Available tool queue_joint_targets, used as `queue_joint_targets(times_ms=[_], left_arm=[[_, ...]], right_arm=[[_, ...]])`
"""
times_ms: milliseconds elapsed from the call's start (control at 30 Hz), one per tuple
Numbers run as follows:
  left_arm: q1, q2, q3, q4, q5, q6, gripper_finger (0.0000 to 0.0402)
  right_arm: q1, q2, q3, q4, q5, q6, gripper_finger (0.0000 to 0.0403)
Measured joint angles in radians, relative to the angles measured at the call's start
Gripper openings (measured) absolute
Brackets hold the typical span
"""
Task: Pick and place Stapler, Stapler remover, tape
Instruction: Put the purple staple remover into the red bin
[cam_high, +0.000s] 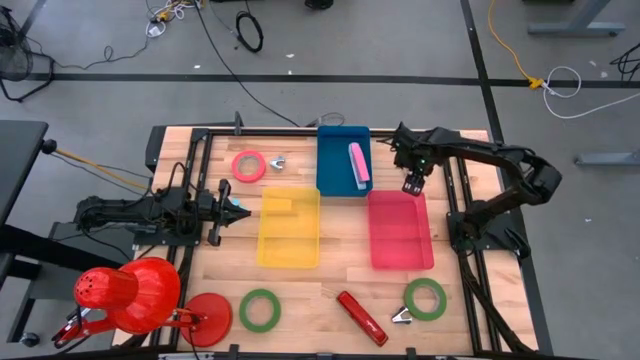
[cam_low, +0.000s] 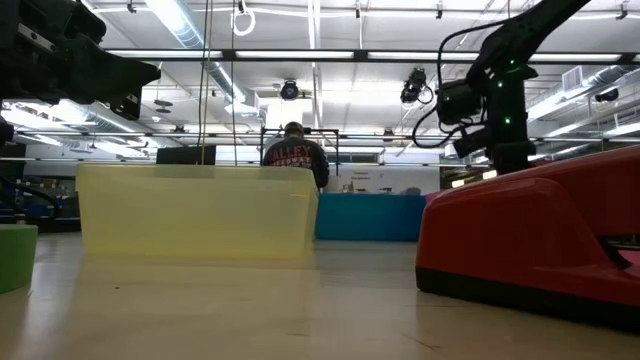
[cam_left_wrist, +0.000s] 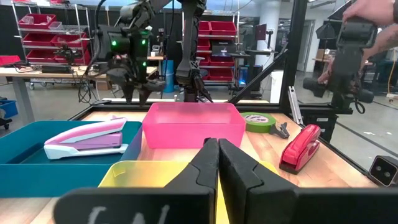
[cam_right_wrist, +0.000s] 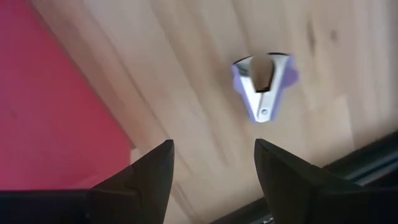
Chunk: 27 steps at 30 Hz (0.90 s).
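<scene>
A purple staple remover (cam_right_wrist: 264, 87) lies flat on the wood beside the pink bin (cam_right_wrist: 50, 106). My right gripper (cam_right_wrist: 211, 149) hangs open above it, pointing down, over the pink bin's far right corner (cam_high: 412, 185). A purple stapler (cam_high: 358, 163) lies in the blue bin (cam_high: 330, 165). A red stapler (cam_high: 361, 317), a second staple remover (cam_high: 402, 316) and two green tape rolls (cam_high: 425, 298) (cam_high: 260, 310) lie near the front edge. A pink tape roll (cam_high: 248, 165) and a third remover (cam_high: 277, 162) lie at the far left. My left gripper (cam_high: 235, 210) waits shut and level at the left.
A yellow bin (cam_high: 290, 228) stands mid-table, just in front of my left gripper. A red lamp-like object (cam_high: 130, 295) sits at the near left corner. Black frame rails (cam_high: 455, 200) run along the table's sides. A person's hands hold a device beyond the table (cam_left_wrist: 348, 43).
</scene>
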Motion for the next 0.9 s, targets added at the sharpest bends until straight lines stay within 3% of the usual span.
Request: queue_joint_targets(times_ms=[133, 400, 900], left_arm=[[0.0, 0.0, 0.0, 0.0, 0.0, 0.0, 0.0016], [0.0, 0.0, 0.0, 0.0, 0.0, 0.0, 0.0016], [0.0, 0.0, 0.0, 0.0, 0.0, 0.0, 0.0016]], right_arm=[[0.003, 0.062, 0.0, 0.004, 0.02, -0.032, 0.0222], [0.033, 0.114, 0.0, 0.015, 0.161, -0.068, 0.0222], [0.053, 0.146, 0.0, 0.134, 0.13, -0.095, 0.0222]])
